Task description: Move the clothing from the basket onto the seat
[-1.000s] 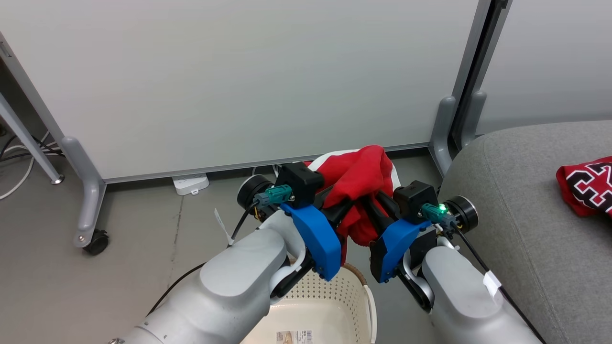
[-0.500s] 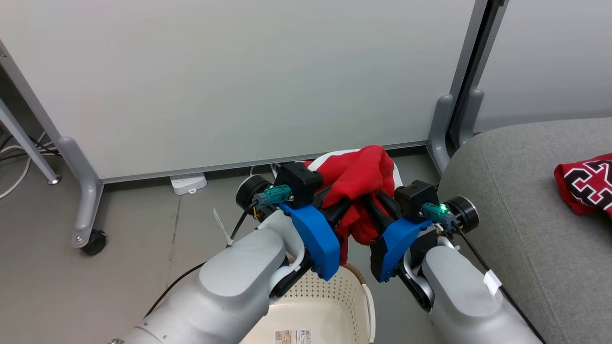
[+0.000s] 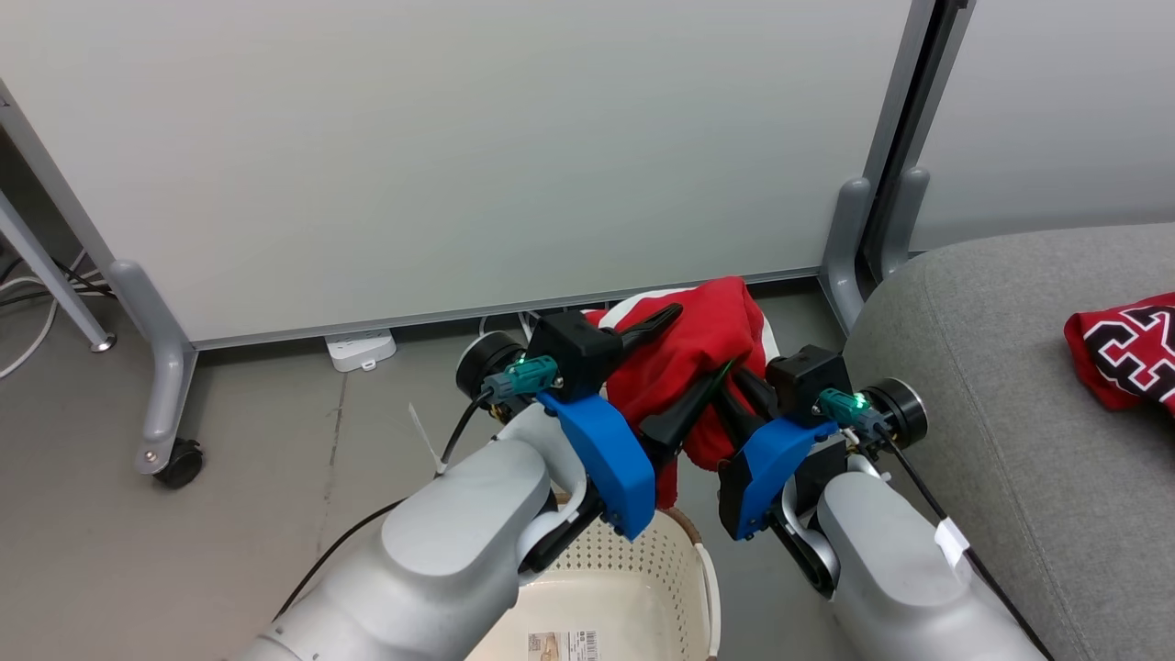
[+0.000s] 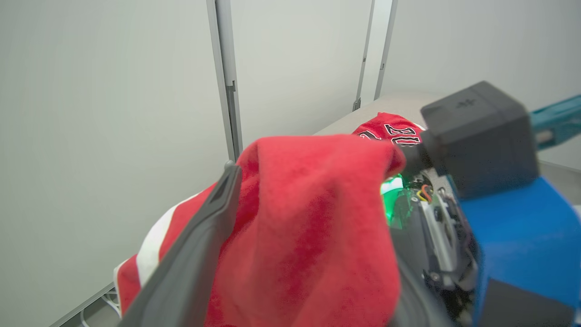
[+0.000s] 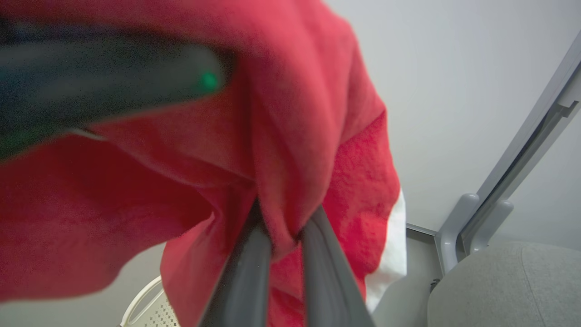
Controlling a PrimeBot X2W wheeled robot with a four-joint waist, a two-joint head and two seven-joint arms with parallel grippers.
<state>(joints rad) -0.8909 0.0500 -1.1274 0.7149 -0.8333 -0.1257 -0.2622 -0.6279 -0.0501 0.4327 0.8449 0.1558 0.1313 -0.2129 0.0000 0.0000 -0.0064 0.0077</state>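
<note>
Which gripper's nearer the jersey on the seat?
Right. The right gripper, shut on the red garment, is by the seat edge, left of the jersey; the left gripper, open, is farther left.

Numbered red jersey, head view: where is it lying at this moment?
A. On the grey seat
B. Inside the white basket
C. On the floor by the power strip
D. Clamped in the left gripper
A: the numbered jersey lies on the grey seat at the picture's right edge, apart from the plain red garment pinched in the right gripper.
</note>
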